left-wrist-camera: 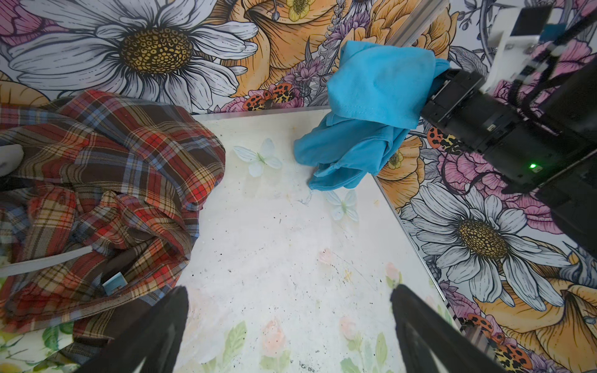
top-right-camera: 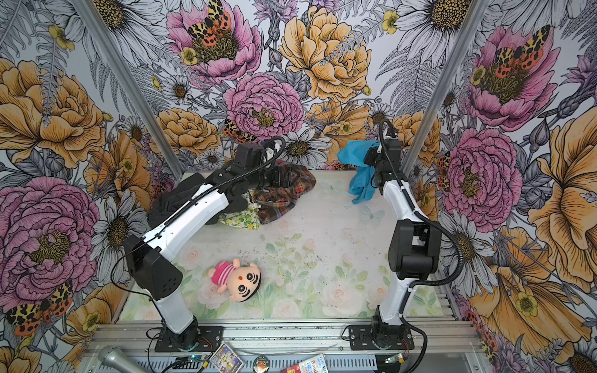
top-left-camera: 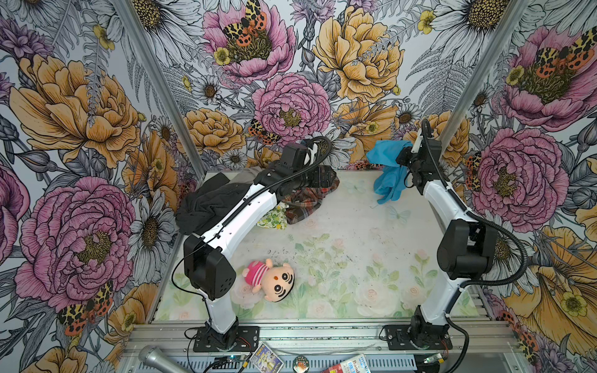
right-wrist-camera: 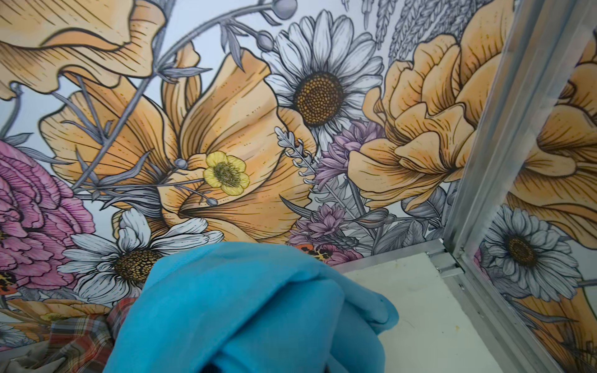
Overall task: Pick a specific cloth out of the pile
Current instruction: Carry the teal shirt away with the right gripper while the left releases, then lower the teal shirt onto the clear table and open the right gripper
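As matters stand at inspection, the table point(top-left-camera: 339, 232) is bare across its middle. In its 10 o'clock corner lies the pile point(top-left-camera: 210, 206). It has a dark grey garment point(top-left-camera: 200, 200) on the outer side, a plaid cloth point(top-left-camera: 307, 200) toward the centre and a lemon-print piece point(top-left-camera: 273, 219) at its 6 o'clock edge. In the table's 1 o'clock corner hangs the blue cloth point(top-left-camera: 387, 171), well apart from the pile. It is bunched and draped from my right pincer point(left-wrist-camera: 439, 76), which is clamped tight on its upper fold. A doll point(top-left-camera: 269, 279) lies at 7 o'clock, touched by neither arm. My left pincer point(left-wrist-camera: 287, 326) stands at full spread, holding nothing, well above the level of the plaid cloth.

Judgement on progress: the picking is in substance done, since the wanted cloth is separated from the heap and raised. What remains, as I read it, is to set it down clear of the pile and to take my left arm away from the heap.

Not verified: my right fingertips are buried in the fabric, so the depth of their bite cannot be seen. Whether the blue cloth's lowest tip touches the table I cannot tell. My left arm covers the middle of the pile, and what lies beneath it is hidden.
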`<action>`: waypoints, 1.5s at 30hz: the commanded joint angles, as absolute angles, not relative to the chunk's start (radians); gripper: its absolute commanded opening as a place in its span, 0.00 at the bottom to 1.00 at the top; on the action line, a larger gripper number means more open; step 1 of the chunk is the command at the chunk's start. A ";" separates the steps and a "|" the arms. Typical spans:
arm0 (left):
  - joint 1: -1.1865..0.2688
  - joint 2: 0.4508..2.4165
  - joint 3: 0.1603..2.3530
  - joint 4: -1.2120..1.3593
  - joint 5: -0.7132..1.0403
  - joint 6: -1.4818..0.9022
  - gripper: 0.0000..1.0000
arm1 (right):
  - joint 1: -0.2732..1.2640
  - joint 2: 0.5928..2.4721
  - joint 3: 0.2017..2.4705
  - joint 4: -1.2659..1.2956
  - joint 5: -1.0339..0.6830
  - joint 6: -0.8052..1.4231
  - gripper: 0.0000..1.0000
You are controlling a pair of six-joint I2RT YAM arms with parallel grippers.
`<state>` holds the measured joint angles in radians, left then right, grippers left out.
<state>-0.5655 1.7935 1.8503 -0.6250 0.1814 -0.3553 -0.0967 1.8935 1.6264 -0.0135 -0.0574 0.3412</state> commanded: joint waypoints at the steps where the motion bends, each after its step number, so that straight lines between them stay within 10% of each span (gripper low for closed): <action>1: -0.552 1.810 1.893 -0.627 0.201 -0.340 0.99 | -0.107 1.919 1.663 0.054 -0.058 0.348 0.00; 45: -0.495 1.602 1.585 -0.628 0.091 -0.384 0.99 | -0.117 2.036 1.474 -0.370 0.076 0.401 0.00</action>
<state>-0.4870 1.6669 1.6260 -0.6319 0.1387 -0.3588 -0.1291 2.0075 1.4685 -0.3050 0.0307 0.3859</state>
